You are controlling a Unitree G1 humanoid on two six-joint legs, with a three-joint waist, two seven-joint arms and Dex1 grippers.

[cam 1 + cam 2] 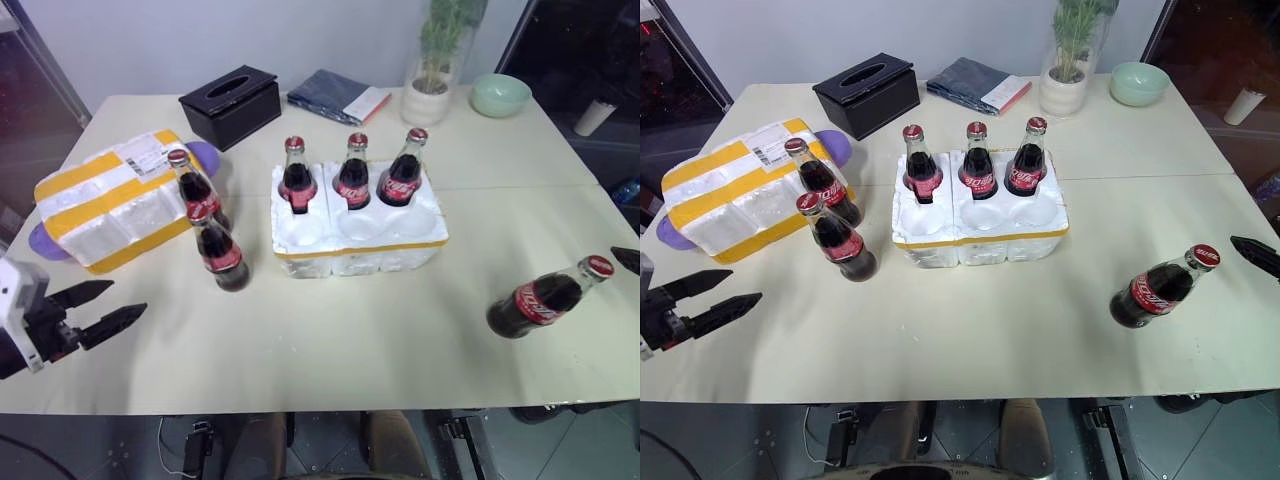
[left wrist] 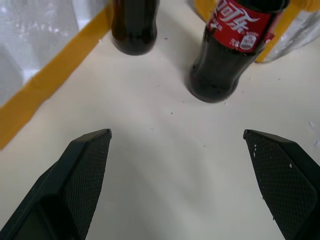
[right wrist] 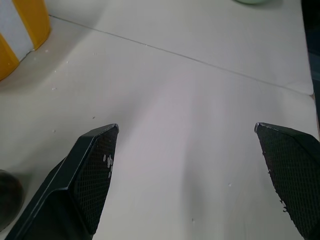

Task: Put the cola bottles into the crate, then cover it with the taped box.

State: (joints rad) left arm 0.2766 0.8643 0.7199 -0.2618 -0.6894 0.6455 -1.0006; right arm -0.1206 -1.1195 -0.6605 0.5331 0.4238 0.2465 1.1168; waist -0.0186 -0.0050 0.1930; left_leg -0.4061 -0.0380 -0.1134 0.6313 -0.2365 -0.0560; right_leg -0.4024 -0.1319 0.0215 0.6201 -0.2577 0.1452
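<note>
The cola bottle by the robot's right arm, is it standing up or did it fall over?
Standing up. The cola bottle stands upright on the table, red cap on top.

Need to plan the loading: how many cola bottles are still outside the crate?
3. Two stand beside the taped box: one, one. The third stands near the table's right edge. Three others are in the crate.

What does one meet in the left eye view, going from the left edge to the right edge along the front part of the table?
Left claw, open → standing cola bottle nearest the front → crate with three bottles in its back row → standing cola bottle → tip of the right claw at the picture's edge.
</note>
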